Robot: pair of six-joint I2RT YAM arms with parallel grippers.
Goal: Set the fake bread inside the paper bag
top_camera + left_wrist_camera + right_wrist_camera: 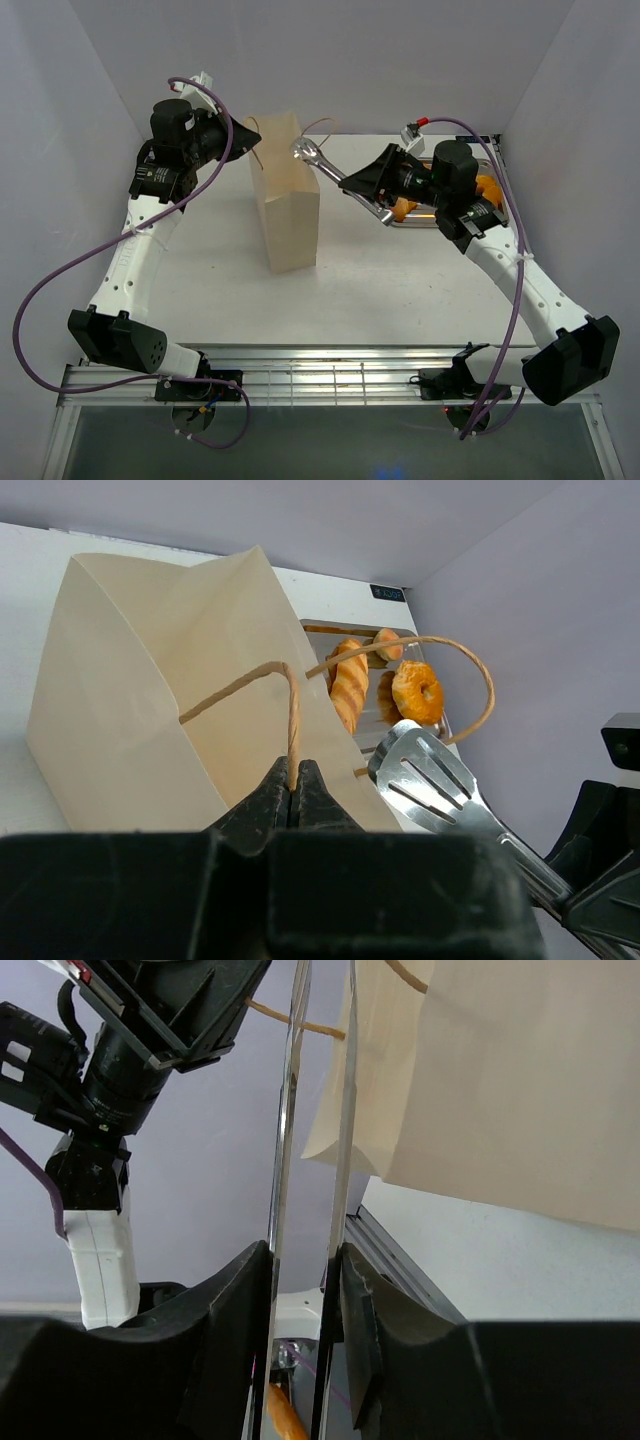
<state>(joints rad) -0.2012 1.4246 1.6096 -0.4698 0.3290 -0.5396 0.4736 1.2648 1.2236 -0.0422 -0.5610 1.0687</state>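
Note:
The paper bag (287, 195) stands upright at mid-table. It also shows in the left wrist view (150, 680) and the right wrist view (500, 1080). My left gripper (246, 136) (293, 786) is shut on one of its cord handles (290, 715). My right gripper (352, 183) (305, 1260) holds the metal tongs (308, 153) (430, 780). The tongs' head hangs beside the bag's top and looks empty. The fake bread lies in the steel tray (318, 630): two long loaves (348, 680), a doughnut (417, 690) and a bun (387, 645). Orange pieces (487, 186) show behind my right arm.
The steel tray (418, 223) sits at the back right, mostly hidden under my right arm. White walls close in on the left, back and right. A metal rail (330, 375) runs along the near edge. The left arm (130, 1060) shows beyond the tongs.

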